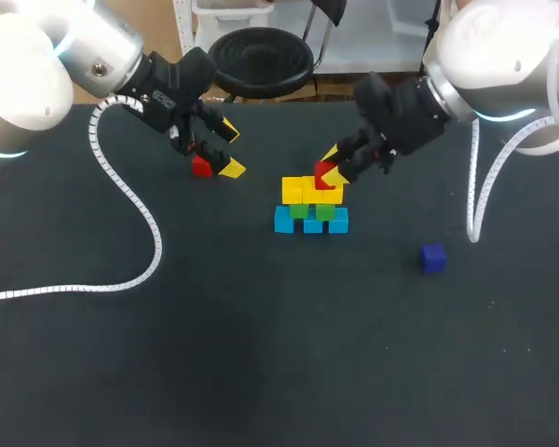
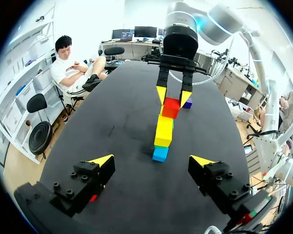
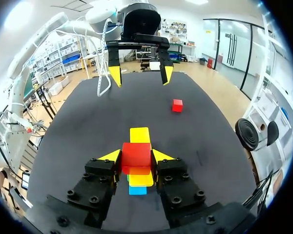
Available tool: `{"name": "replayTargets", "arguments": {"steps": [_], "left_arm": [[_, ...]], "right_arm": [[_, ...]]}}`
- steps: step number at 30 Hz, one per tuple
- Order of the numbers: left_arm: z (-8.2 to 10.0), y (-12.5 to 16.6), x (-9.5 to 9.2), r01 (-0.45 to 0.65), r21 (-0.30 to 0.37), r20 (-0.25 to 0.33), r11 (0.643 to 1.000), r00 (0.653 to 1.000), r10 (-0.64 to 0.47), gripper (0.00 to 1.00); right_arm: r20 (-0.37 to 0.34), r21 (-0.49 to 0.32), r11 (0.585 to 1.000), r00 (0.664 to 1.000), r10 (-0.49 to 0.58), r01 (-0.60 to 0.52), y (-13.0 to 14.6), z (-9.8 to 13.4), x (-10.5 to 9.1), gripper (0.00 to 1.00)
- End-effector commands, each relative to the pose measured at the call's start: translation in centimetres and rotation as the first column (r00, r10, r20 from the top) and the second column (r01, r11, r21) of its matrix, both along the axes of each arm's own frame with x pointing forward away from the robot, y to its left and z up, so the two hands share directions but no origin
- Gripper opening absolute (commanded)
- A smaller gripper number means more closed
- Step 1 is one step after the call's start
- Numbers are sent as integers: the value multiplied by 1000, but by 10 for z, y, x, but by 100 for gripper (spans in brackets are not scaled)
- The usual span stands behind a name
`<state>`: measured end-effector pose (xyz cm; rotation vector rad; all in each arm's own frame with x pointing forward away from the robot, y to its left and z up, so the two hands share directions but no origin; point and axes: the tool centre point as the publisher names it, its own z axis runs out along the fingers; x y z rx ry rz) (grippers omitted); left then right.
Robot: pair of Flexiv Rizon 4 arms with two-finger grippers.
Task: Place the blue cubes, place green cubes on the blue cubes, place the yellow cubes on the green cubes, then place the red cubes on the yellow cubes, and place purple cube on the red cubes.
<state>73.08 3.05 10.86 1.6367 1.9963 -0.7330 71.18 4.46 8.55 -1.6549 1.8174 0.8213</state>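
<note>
While the three lower tiers stand built, the red tier is only beginning. The stack (image 1: 312,209) has a row of blue cubes (image 1: 312,223) at its foot, green cubes (image 1: 313,210) on them, and yellow cubes (image 1: 293,190) on the green. The right jaws pinch a red cube (image 1: 325,173) from two sides directly over the stack's yellow top. Whether it rests there or hangs just above, I cannot tell. Left to do, by my reading: release this cube, set the second red cube (image 1: 201,167) beside it, then crown the stack with the purple cube (image 1: 433,258).

The second red cube lies on the counter (image 1: 261,354) well apart from the stack, on the left arm's side, just beside the left jaws, which are spread and hold nothing. The purple cube sits alone near the stack on the right arm's side. A white coiled cable (image 1: 140,209) trails over the counter beyond the second red cube. The right jaws crowd the stack's top, so the other red cube likely must wait for them to pull away.
</note>
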Motion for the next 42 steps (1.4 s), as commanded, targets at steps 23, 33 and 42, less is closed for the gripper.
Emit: {"name": "replayTargets", "arguments": {"steps": [23,33,42], "left_arm": [[0,0,0,0,0,1,1000,1000,0,100],[0,0,0,0,0,1,1000,1000,0,100],[0,0,0,0,0,1,1000,1000,0,100]], "right_arm": [[-11,-7,1000,1000,-4,4,1,-3,5,25],[-2,-1,1000,1000,-21,21,0,1,3,100],[54,17,999,998,-39,38,-17,12,-6,100]]}}
